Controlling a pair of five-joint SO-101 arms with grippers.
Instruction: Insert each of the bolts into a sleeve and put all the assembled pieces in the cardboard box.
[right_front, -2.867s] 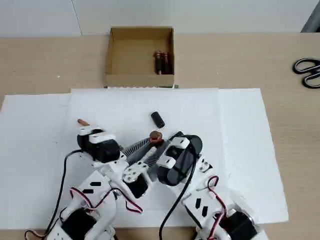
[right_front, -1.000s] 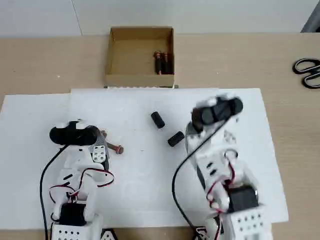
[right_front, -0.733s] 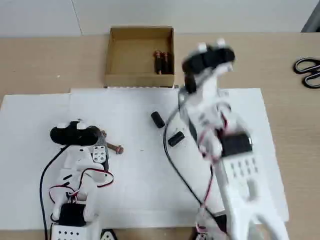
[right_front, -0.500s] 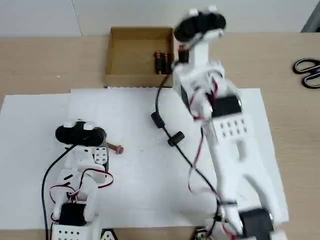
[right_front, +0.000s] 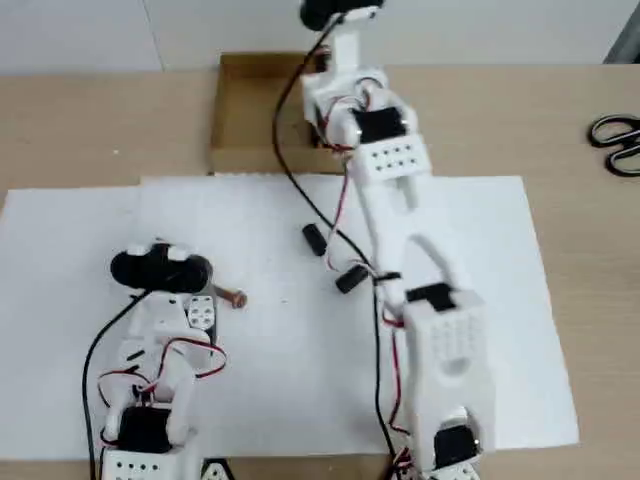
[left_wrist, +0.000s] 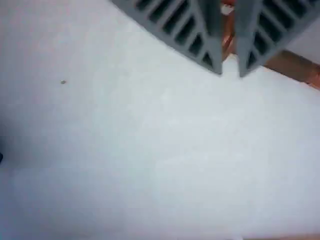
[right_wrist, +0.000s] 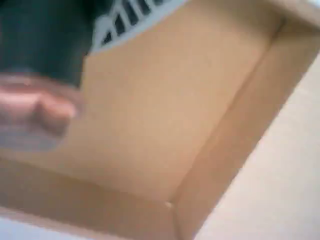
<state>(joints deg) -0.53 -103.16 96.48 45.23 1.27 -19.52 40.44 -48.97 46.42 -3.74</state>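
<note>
My right gripper is stretched out over the cardboard box, shut on an assembled piece. In the right wrist view this is a black sleeve with a blurred copper bolt head above the box floor. Two empty black sleeves lie on the white sheet beside the right arm. My left gripper hangs low over the sheet at the left, its jaws shut to a thin slit through which copper shows. A copper bolt lies just beside it.
Scissors lie on the wooden table at the far right. The right arm spans the sheet's middle from the front edge to the box. Bare sheet lies between the two arms and at the right.
The right arm left the meeting point mid-sheet, swung up and stretched back until its gripper hung over the box. The left arm drew back to the left and stays there.
</note>
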